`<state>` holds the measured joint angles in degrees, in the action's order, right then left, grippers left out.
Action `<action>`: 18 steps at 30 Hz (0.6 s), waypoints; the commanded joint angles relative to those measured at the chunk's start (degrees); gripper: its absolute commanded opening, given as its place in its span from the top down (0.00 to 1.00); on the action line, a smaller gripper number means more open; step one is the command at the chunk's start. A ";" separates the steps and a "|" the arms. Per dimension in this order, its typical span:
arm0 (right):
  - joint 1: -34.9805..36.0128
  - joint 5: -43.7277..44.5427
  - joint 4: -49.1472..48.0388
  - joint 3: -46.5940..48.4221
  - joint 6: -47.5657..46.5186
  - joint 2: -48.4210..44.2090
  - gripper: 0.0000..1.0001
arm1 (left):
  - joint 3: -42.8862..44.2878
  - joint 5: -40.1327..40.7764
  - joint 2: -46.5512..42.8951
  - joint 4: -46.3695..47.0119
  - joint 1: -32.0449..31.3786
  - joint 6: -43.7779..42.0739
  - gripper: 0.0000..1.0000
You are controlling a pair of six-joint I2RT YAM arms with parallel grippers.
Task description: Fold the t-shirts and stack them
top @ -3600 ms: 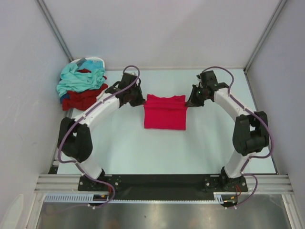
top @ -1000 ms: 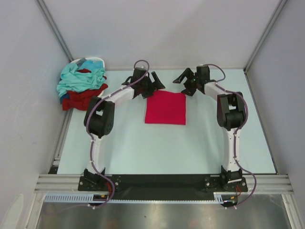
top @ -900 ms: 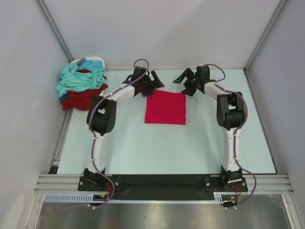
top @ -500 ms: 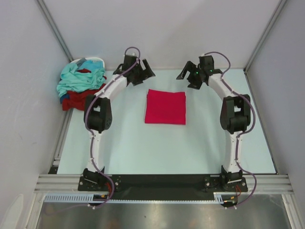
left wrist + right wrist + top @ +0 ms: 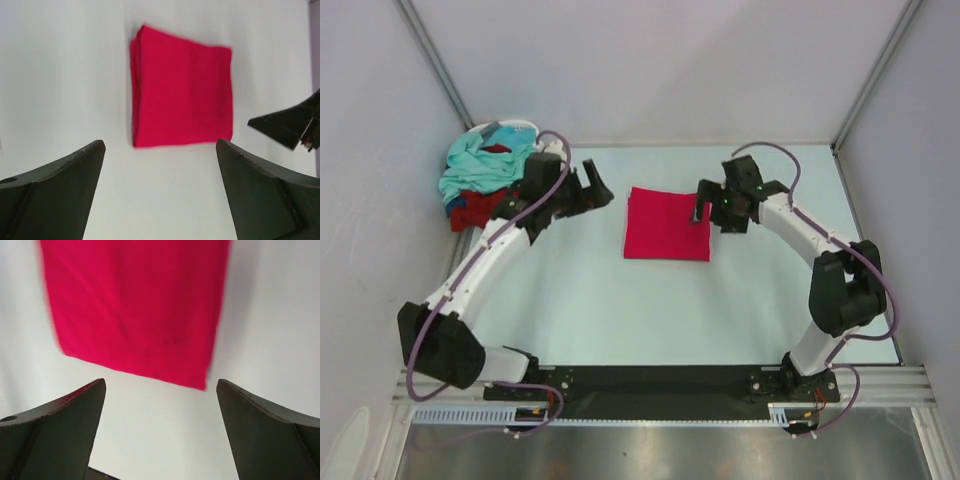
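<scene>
A crimson-pink t-shirt (image 5: 667, 224) lies folded into a neat rectangle in the middle of the table; it shows as a folded t-shirt (image 5: 182, 107) in the left wrist view and again as the same t-shirt (image 5: 135, 310) in the right wrist view. A crumpled heap at the far left holds a teal t-shirt (image 5: 485, 163) on a maroon t-shirt (image 5: 485, 207). My left gripper (image 5: 588, 192) (image 5: 160, 145) hangs open and holds nothing, left of the folded shirt. My right gripper (image 5: 704, 204) (image 5: 160, 382) is open and holds nothing at the shirt's right edge.
A small white basket (image 5: 510, 127) peeks out behind the heap in the far left corner. Grey walls and metal posts close in the table on three sides. A black strip (image 5: 660, 378) runs along the near edge between the arm bases.
The pink shirt went from being folded by both grippers to a plain folded rectangle. Both open grippers rose off its far edge; the left swung left, the right moved over beside its right edge.
</scene>
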<state>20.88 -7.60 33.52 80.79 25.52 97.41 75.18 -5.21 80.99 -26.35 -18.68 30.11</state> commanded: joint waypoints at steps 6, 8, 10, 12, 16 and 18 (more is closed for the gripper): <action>-4.62 -3.64 -8.47 -9.88 2.08 -1.44 0.02 | -21.28 -2.44 -12.51 2.88 -0.57 3.28 0.01; -4.71 -4.18 -8.21 -8.29 1.56 0.41 0.02 | -22.96 -3.66 -13.49 3.76 -0.57 3.73 0.01; -4.80 -4.18 -7.86 -6.28 1.55 2.35 0.01 | -24.81 -5.68 -14.72 4.46 -0.57 3.99 0.01; -4.71 -3.92 -7.33 -5.12 1.46 2.88 0.00 | -25.78 -5.25 -16.20 4.46 -0.57 3.73 0.00; -4.54 -2.52 -7.50 -4.77 1.03 2.18 0.00 | -25.96 -4.02 -17.88 4.20 -0.40 3.55 0.01; -4.54 -1.20 -7.24 -4.59 0.59 2.61 0.00 | -25.61 -4.02 -18.06 4.11 -0.40 3.82 0.00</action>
<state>16.16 -10.85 27.16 73.89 27.24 99.94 49.36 -9.15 64.93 -24.45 -18.96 33.06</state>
